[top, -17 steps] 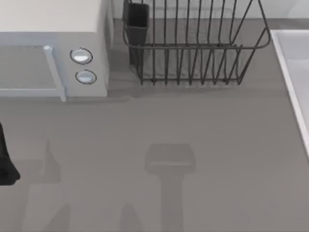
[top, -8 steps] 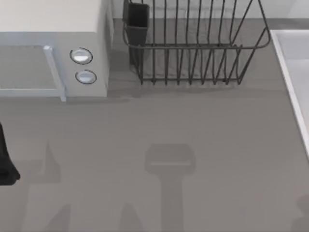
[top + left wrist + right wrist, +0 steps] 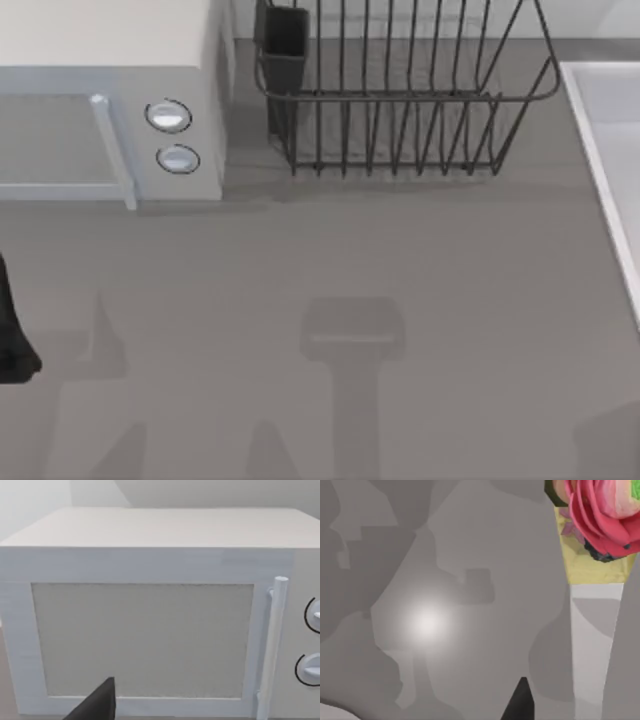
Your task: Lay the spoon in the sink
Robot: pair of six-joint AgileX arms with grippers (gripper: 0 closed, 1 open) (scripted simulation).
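— Where is the spoon (image 3: 600, 515) relative to us?

— In the right wrist view we cannot make it out. We see pink-red flowers in a yellow and white vase. We cannot tell the spoon's long axis.

— Which arm is nearer?

— We cannot tell. Our left end effector (image 3: 97, 705) is parked facing the microwave (image 3: 150, 630) at the table's left.

— Are the end effectors apart or together?

— We cannot tell for either one.

— And the sink (image 3: 588, 140)?

— It is at the table's right edge.
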